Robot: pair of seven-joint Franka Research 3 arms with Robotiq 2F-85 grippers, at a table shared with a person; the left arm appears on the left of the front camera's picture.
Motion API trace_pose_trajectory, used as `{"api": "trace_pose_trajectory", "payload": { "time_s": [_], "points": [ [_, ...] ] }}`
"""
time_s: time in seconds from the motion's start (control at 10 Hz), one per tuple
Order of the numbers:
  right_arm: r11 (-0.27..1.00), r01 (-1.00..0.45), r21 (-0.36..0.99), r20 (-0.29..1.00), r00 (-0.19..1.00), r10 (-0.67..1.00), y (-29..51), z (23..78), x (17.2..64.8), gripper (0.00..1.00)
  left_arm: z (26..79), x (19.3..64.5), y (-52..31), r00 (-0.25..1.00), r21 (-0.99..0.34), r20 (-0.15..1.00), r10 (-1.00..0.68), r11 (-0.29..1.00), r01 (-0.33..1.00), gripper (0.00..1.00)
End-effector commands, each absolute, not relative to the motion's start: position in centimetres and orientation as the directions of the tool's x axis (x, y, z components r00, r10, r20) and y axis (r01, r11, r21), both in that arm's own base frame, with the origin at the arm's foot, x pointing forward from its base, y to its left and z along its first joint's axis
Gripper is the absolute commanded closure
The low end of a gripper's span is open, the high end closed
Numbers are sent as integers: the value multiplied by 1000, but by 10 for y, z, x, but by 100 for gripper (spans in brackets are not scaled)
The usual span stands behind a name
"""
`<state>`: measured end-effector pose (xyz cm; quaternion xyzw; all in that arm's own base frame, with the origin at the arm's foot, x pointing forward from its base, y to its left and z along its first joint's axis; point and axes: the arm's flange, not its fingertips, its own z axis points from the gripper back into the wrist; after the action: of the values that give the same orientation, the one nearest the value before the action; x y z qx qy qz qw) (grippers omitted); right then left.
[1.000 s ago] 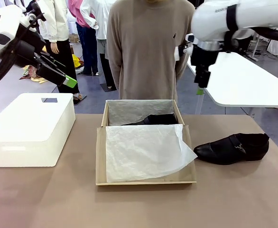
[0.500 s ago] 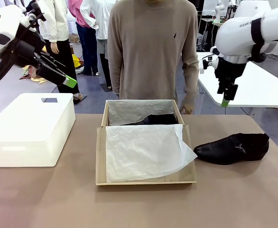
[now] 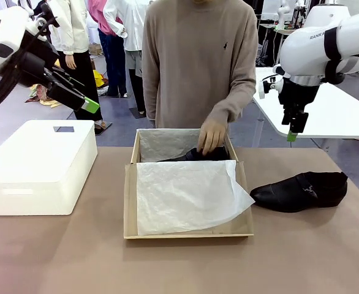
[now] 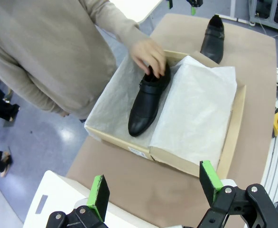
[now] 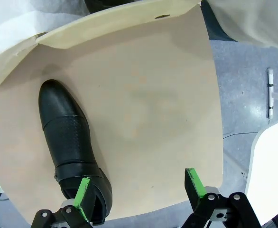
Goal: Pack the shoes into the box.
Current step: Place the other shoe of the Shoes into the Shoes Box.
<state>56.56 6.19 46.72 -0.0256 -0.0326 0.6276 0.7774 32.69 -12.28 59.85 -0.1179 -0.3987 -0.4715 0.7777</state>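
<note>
One black shoe [image 3: 201,154] [image 4: 148,102] lies in the back half of the tan cardboard box [image 3: 188,233] [image 4: 177,162], and a person's hand [image 3: 212,136] [image 4: 150,56] rests on its heel end. White tissue paper [image 3: 188,196] covers the box's front half. The other shoe [image 3: 301,191] [image 5: 72,147] lies on the table to the right of the box. My right gripper [image 3: 293,131] [image 5: 139,186] hangs open well above that shoe, holding nothing. High at the far left, my left gripper [image 3: 84,104] [image 4: 154,186] stands open and empty.
A large white plastic bin [image 3: 41,165] sits on the table's left side, under my left gripper. A white table [image 3: 326,110] stands behind on the right. The person stands at the far edge, directly behind the box. In the right wrist view the brown table's edge [image 5: 215,142] runs close to the loose shoe.
The person's hand has come down into the box onto the shoe. My right arm swung from behind the box to the right, above the loose shoe. The left arm stayed still.
</note>
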Motion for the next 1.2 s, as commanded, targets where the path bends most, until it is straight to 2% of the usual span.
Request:
{"api": "trace_pose_trajectory", "payload": {
  "time_s": [0.0, 0.4, 1.1],
  "points": [
    [210, -974, -87, 17, 210, 978, 60, 470, 565, 0, 598, 327, -122, 235, 187, 736, -635, 524, 831, 0],
    [211, -974, -81, 19, 210, 977, 62, 468, 566, 0, 598, 327, -122, 235, 187, 736, -635, 524, 831, 0],
    [227, -969, -97, 20, 226, 974, -13, 431, 538, 0, 598, 327, -122, 235, 187, 736, -635, 524, 831, 0]
  ]
}}
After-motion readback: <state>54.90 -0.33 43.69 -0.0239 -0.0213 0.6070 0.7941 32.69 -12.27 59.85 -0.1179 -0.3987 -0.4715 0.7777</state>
